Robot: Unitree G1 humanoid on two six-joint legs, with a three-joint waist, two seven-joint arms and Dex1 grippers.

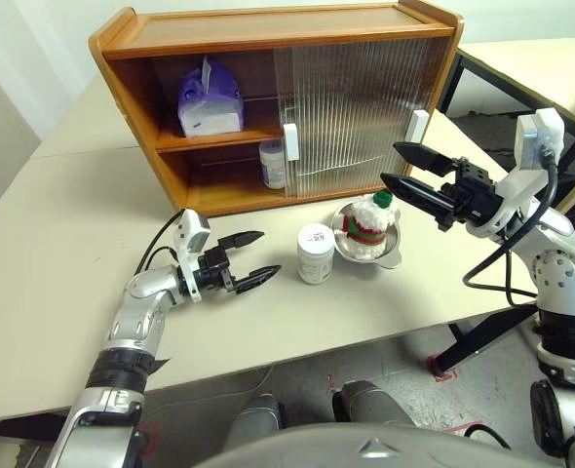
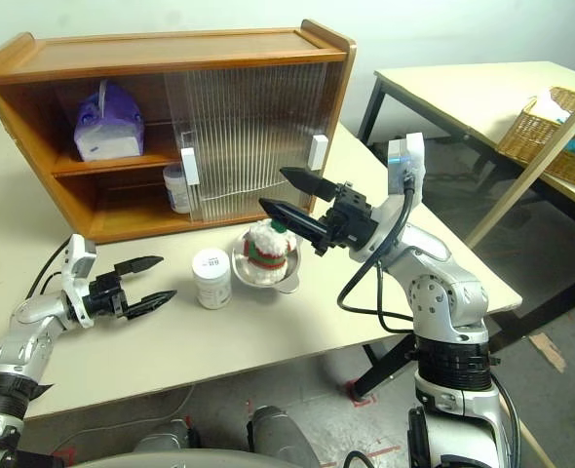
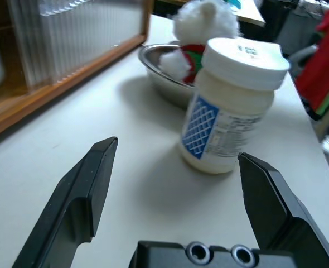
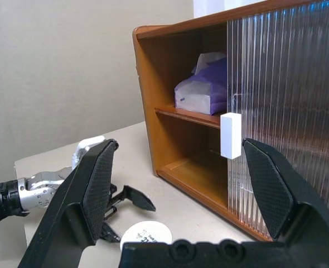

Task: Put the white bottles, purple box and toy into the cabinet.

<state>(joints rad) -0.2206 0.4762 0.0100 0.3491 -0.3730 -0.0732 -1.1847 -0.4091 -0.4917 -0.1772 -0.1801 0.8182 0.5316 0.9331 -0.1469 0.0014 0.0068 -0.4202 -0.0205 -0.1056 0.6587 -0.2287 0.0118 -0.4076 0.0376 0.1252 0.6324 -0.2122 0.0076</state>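
Orange-brown wooden cabinet [image 1: 268, 58] stands on the pale counter [image 1: 54, 253], left half open. Purple box [image 1: 210, 102] sits on its middle shelf; one white bottle [image 1: 272, 163] stands on the bottom level beside a white door handle [image 1: 290, 146]. Second white bottle [image 1: 316, 253] stands upright on the counter, just beside a steel bowl [image 1: 390, 255] holding the toy [image 1: 368, 222]. Left tool [image 1: 250, 257] open, empty, level, pointing at that bottle, close but apart. Right tool [image 1: 404, 166] open, empty, raised over the bowl. Left wrist view adds the bottle's blue cross-hatched label; right wrist view shows the ribbed sliding door [image 4: 287, 100] close up.
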